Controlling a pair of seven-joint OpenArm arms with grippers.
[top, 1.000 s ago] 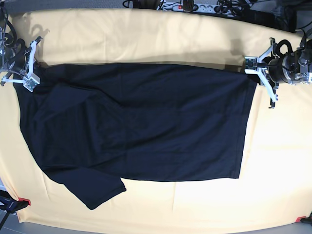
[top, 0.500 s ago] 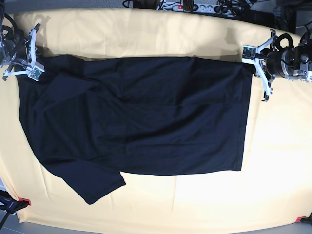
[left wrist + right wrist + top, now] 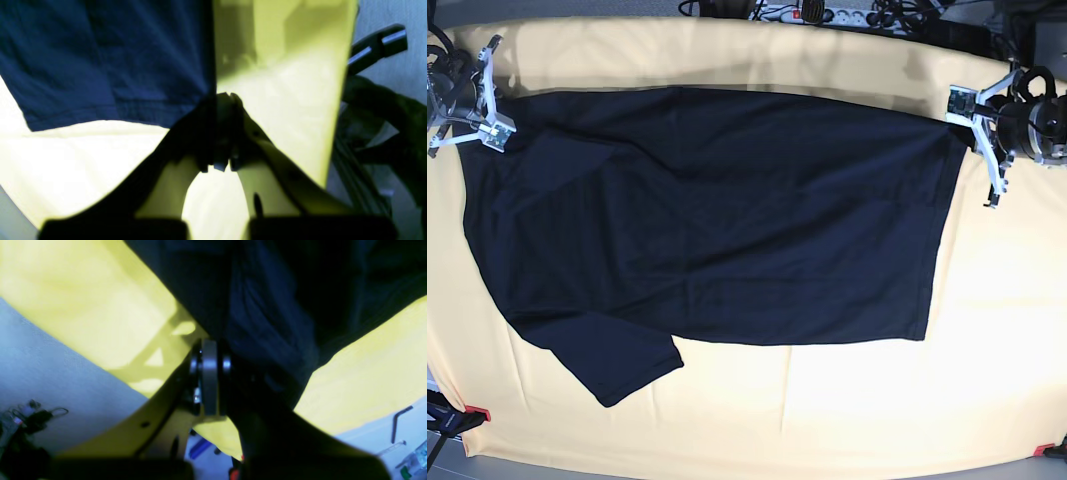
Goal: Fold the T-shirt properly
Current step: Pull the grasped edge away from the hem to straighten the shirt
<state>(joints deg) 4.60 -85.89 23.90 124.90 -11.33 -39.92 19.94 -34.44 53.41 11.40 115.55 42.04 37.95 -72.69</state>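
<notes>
The black T-shirt (image 3: 717, 220) lies spread on the yellow-covered table (image 3: 827, 420), hem to the right and one sleeve (image 3: 617, 365) sticking out at the front left. My left gripper (image 3: 970, 125) is shut on the shirt's far right corner. In the left wrist view, the shut left gripper (image 3: 223, 100) pinches the dark blue cloth (image 3: 100, 60) at its edge. My right gripper (image 3: 495, 118) is shut on the far left corner. In the right wrist view, the right gripper (image 3: 209, 353) clamps bunched cloth (image 3: 267, 313). The far edge is pulled taut between them.
A power strip and cables (image 3: 817, 12) lie past the table's far edge. Red markers sit at the front corners (image 3: 477, 412) (image 3: 1042, 450). Bare yellow cloth runs along the front and right. A hex key (image 3: 398, 421) lies off the table.
Both grippers have moved toward the far edge of the table, dragging the shirt's far edge with them. The left gripper also moved right, stretching the cloth flatter.
</notes>
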